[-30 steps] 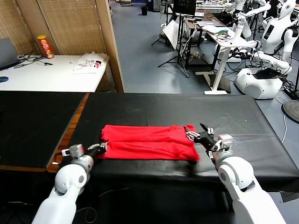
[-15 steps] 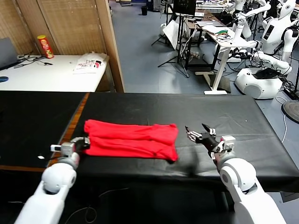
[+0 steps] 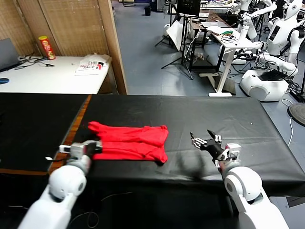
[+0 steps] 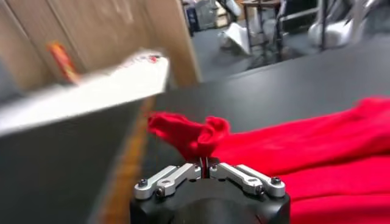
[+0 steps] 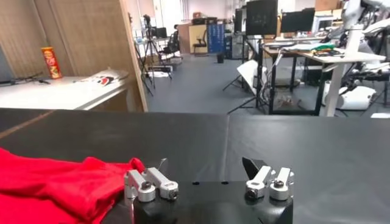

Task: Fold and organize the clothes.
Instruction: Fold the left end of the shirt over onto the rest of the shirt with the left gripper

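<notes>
In the head view, the bright red cotton T-shirt [image 3: 128, 141] lies bunched and folded on the black cloth-covered table [image 3: 228, 119], left of the table's middle and towards the near edge. The left gripper [image 3: 93, 148] sits at the garment's near left corner, jaws clenched on the red fabric. The right gripper [image 3: 204, 141] hovers to the right of the shirt, apart from it, its jaws spread wide and holding nothing. Far to the left, a red and yellow cylindrical snack can [image 3: 46, 47] stands on a white side table [image 3: 52, 76].

From the left wrist, the left gripper [image 4: 205, 163] shows its two silver fingers drawn together, pinching a rumpled edge of the red T-shirt [image 4: 304, 152], which spreads away over the dark table surface [image 4: 292, 79].

From the right wrist, the right gripper [image 5: 207, 176] stands released, its fingers [image 5: 149, 182] far apart over bare black table [image 5: 256, 137], with the T-shirt's red edge [image 5: 55, 185] lying beside one finger.
</notes>
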Controlling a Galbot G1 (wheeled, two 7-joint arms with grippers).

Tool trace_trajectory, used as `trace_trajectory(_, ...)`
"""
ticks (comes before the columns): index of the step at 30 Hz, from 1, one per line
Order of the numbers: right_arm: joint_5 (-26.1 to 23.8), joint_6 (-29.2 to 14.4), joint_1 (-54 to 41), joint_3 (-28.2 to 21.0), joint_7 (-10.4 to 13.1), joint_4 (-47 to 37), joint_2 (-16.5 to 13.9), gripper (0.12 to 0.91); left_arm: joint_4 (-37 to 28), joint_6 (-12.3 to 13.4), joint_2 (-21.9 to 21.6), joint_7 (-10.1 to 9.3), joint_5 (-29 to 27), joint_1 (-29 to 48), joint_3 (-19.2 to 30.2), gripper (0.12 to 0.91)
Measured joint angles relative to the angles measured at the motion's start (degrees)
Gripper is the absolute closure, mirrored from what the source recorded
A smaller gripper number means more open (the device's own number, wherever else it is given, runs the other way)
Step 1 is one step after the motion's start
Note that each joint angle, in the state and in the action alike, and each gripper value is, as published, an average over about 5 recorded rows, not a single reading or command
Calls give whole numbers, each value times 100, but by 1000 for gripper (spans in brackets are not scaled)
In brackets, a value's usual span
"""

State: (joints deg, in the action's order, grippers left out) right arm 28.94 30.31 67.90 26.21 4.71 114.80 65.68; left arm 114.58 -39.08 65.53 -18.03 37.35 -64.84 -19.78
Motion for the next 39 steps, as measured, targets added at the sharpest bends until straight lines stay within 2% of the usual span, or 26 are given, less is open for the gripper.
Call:
trace_trajectory(5,-18,0,31,27,0,9,15,227,-12,-41,577,-198,613,226,353,876)
trace_trajectory(10,-68,0,35,-10,0,10,47,227,-109,29,960,-214,752,379,489,876)
trace_trajectory(18,-109,8,26,-42,-3,6,53,227,-204,118,1275,-253,914,488,551,876)
trace_trajectory(28,-157,-23,-57,-198,-94,-102,0,227,-619,381,1695,-123,672,588,588,876)
trace_trajectory(37,-242,-50,-358,-560,-263,-358,41,227,-841,405,2008,-214,655,665,573,876)
trace_trajectory(39,-240,-81,-440,-671,-351,-407,33,227,-855,416,2110,-237,677,687,560,841)
